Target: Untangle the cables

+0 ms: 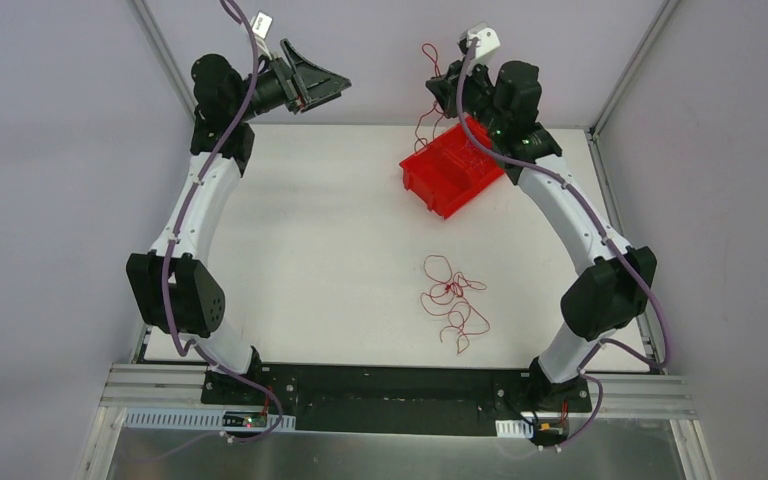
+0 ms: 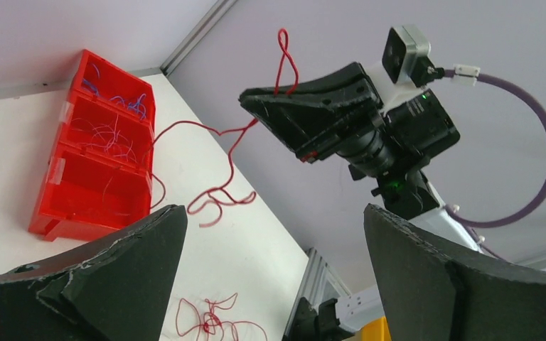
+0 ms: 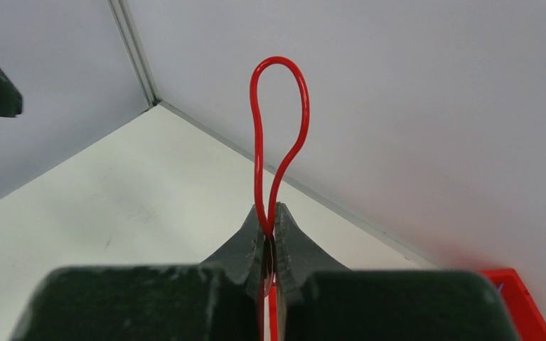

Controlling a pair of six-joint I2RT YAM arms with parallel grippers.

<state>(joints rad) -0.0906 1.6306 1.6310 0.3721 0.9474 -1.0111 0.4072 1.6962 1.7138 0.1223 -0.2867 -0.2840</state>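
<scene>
The right pincer (image 3: 269, 231) is raised above the far right part of the desk (image 1: 310, 250) and is closed tightly on one red cable (image 3: 279, 106). In the right wrist view the two jaws meet on the wire, and a narrow upright loop of it stands out above their tips. From the left wrist view, the same cable goes through the tip of this pincer. Its loop is on the upper side, and the longer part hangs down in curls beside the red bin (image 1: 422, 185), with its free end in the air above the desk. The bin stands on the far right of the desk, turned at an angle, just under the right arm. It has three compartments in a row. In the far compartment lie some thin bluish wires (image 2: 124, 105), and in the middle one some pale thin wires, but I cannot tell how many. The left pincer (image 2: 274, 213) is lifted at the far left, well apart from the desk surface. Its jaws stand wide and there is nothing between them. It points toward the right pincer. A small tangle of red cables (image 1: 450, 298) lies loose on the desk, nearer to the arm bases and a little right of the middle, well apart from both pincers.
</scene>
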